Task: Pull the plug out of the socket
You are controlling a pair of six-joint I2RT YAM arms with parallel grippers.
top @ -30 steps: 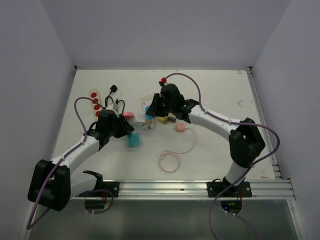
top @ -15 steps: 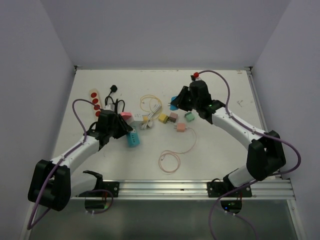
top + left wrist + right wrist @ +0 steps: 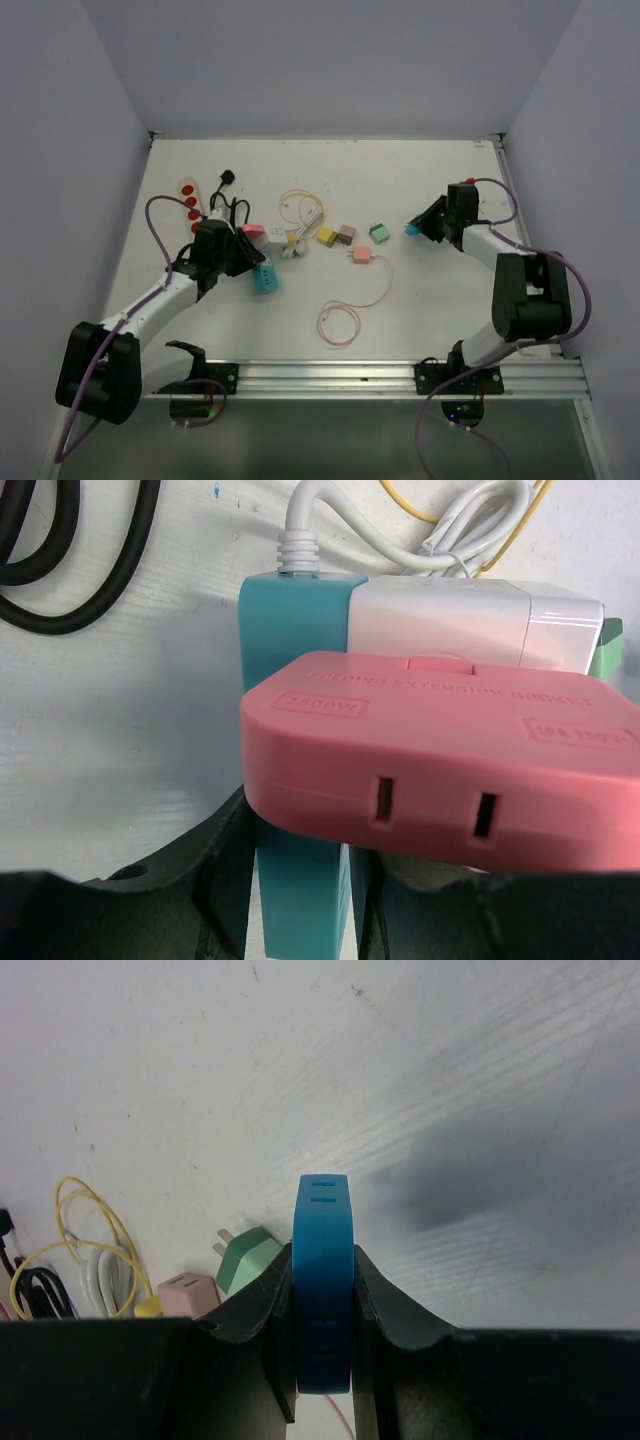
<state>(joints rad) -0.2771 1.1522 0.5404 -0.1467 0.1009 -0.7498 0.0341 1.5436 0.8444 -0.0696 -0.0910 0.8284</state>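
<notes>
A teal socket strip (image 3: 267, 277) lies left of centre, with a pink adapter (image 3: 256, 232) and a white plug (image 3: 450, 620) plugged into it. My left gripper (image 3: 240, 258) is shut on the strip's teal body (image 3: 295, 610), with the pink adapter (image 3: 440, 770) just above the jaws. My right gripper (image 3: 420, 228) is shut on a blue plug (image 3: 411, 228) at the right of the table, well apart from the strip. In the right wrist view the blue plug (image 3: 323, 1260) stands edge-on between the fingers (image 3: 262, 1310).
A power strip with red buttons (image 3: 189, 200) and a black cable (image 3: 228, 205) lie at the back left. A yellow cable (image 3: 297, 205), yellow (image 3: 326, 237), brown (image 3: 346, 234) and green (image 3: 379, 232) adapters, and a pink charger (image 3: 361, 254) with a looped cable (image 3: 340, 322) lie mid-table.
My right arm has swung from the middle of the table far to the right, carrying the blue plug away from the socket strip. My left arm has stayed put.
</notes>
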